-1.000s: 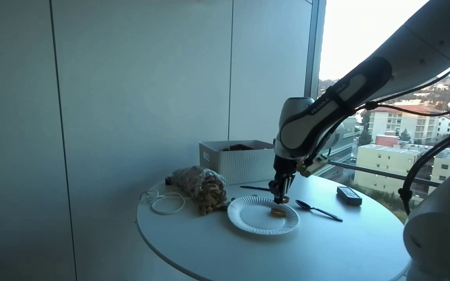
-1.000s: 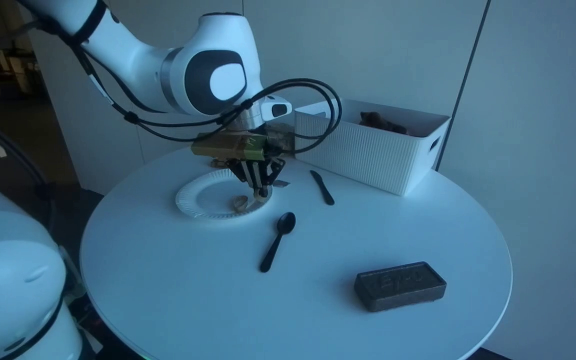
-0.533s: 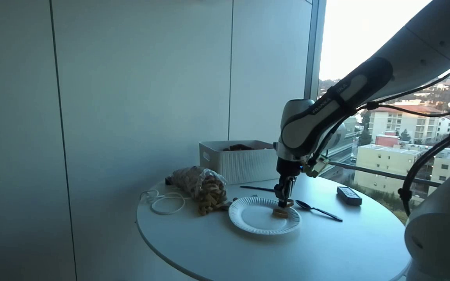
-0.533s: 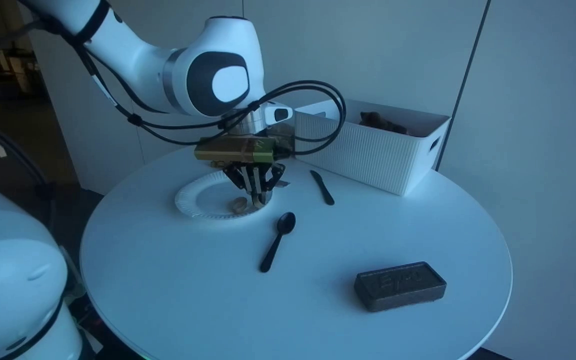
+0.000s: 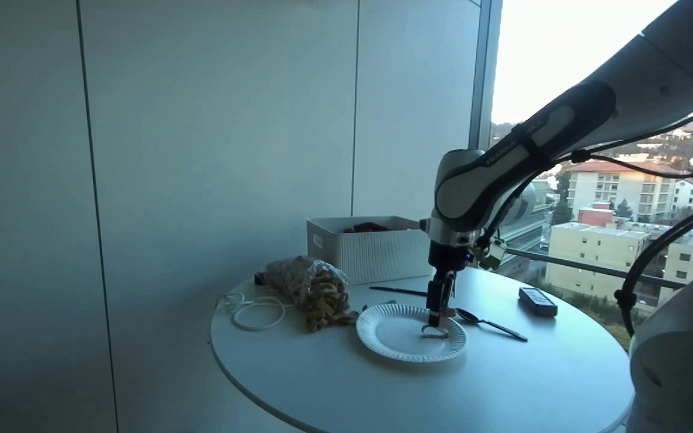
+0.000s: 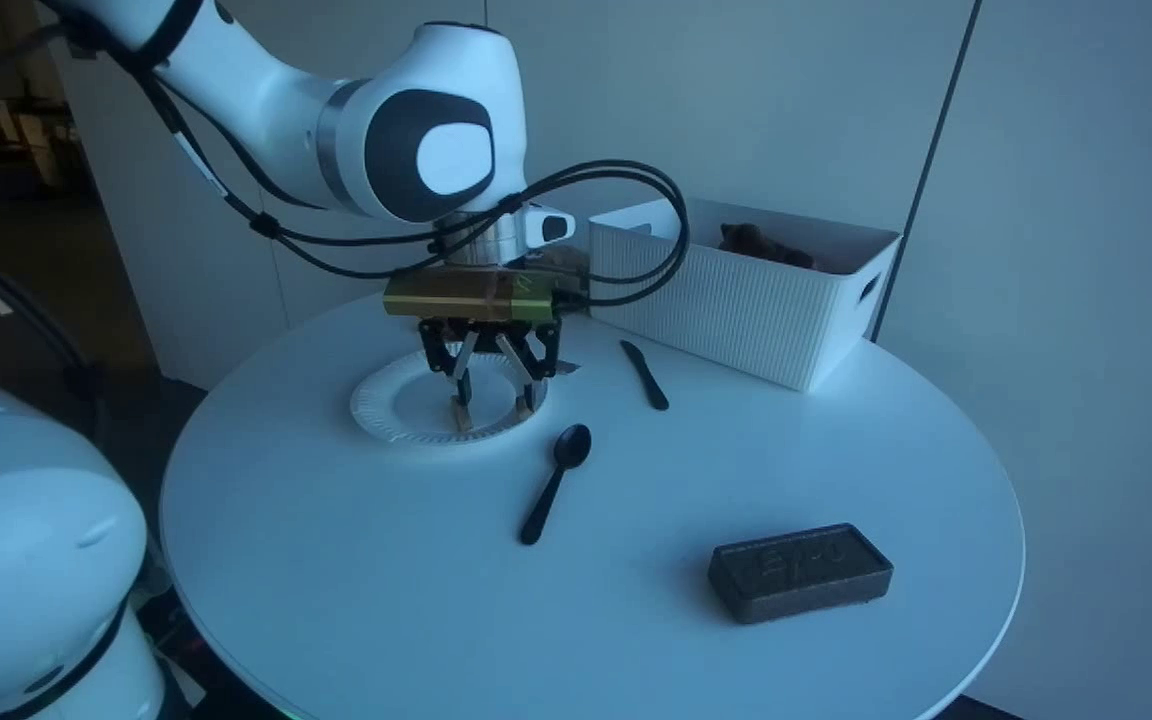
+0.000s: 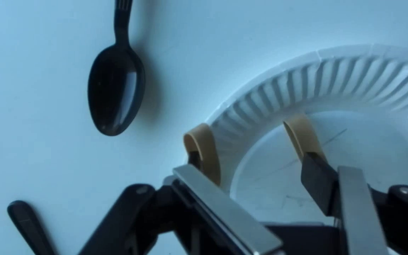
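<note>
In an exterior view, left to right: a bag [image 5: 289, 276] spilling brown strips [image 5: 325, 304]; a paper plate [image 5: 391, 338], white tabletop [image 5: 346, 379] reaching beyond it to a curved edge; a black spoon [image 5: 483, 322]; a dark block [image 5: 537, 302], lettering hard to read; the arm [image 5: 569, 120], printed "FRANKA". In the wrist view the gripper [image 7: 253, 159] is spread apart: at left, a tan loop [image 7: 209, 152] curves about one fingertip over the plate's rim; at right, a second loop [image 7: 305, 138] on the plate lies partly behind the other fingertip.
</note>
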You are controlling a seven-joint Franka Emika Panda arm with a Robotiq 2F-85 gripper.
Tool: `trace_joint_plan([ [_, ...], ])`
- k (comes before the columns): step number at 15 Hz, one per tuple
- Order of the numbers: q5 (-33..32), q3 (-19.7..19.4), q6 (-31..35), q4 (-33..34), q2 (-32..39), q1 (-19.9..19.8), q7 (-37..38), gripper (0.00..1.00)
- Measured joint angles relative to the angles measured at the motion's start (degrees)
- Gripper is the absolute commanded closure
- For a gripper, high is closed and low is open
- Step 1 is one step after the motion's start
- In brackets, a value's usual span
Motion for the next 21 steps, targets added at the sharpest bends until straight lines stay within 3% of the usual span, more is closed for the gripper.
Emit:
trace_joint_plan([
  [16,1.14,-0.54,-6.83,-0.75,-1.60,2.53,-4.96,0.00],
  [17,1.07,-0.37,-6.50,-0.75,-1.09,2.65,-4.96,0.25],
  [18,0.89,-0.15,-5.92,-0.75,-0.53,2.79,-4.96,0.27],
  [21,0.77,0.50,-3.55,-0.75,0.99,3.09,-4.96,0.51],
])
